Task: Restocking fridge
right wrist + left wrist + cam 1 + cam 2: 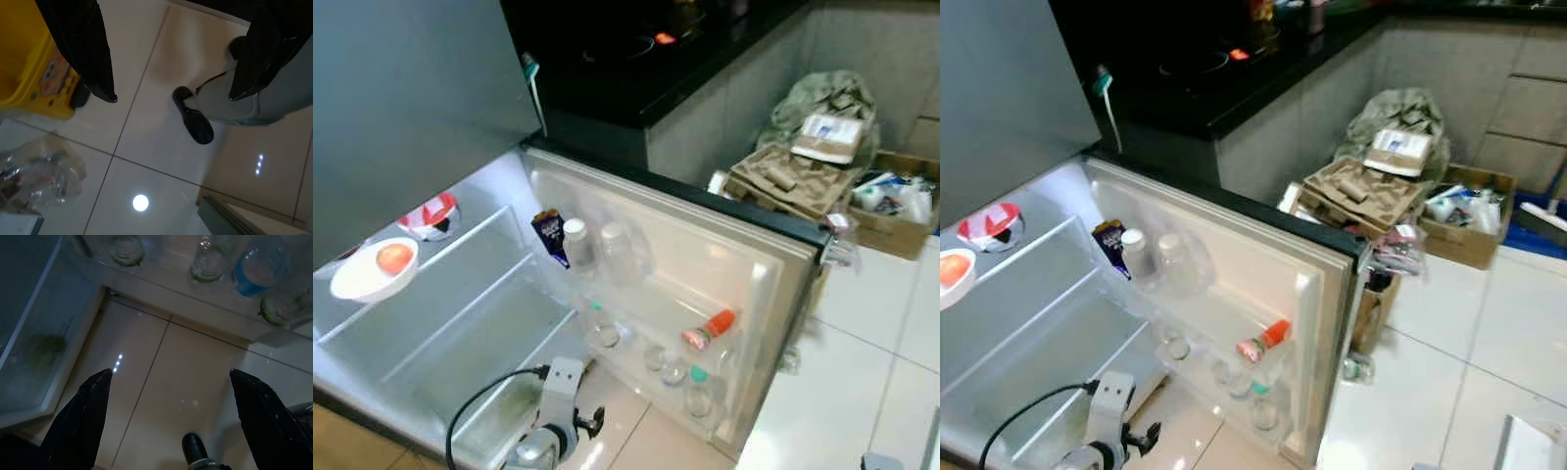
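The fridge stands open, its door (744, 255) swung toward me. The door's upper shelf holds two clear bottles (578, 245) and a blue packet (548, 235). Lower down lie a red-capped bottle (708, 329) and several clear bottles (671, 367). A white bowl (357, 279) with an orange fruit sits on the top glass shelf beside a red-and-white tub (431, 215). My left arm (556, 406) hangs low by the crisper drawer (499, 397). My left gripper (171, 373) is open over the floor below the door's bottles (253, 270). My right gripper (172, 98) is open above floor tiles.
A black counter (636, 59) runs behind the door. Cardboard trays, boxes and bags (803, 162) are piled on the floor to the right. In the right wrist view a yellow box (27, 73) and a clear plastic bag (41, 174) rest on the tiles.
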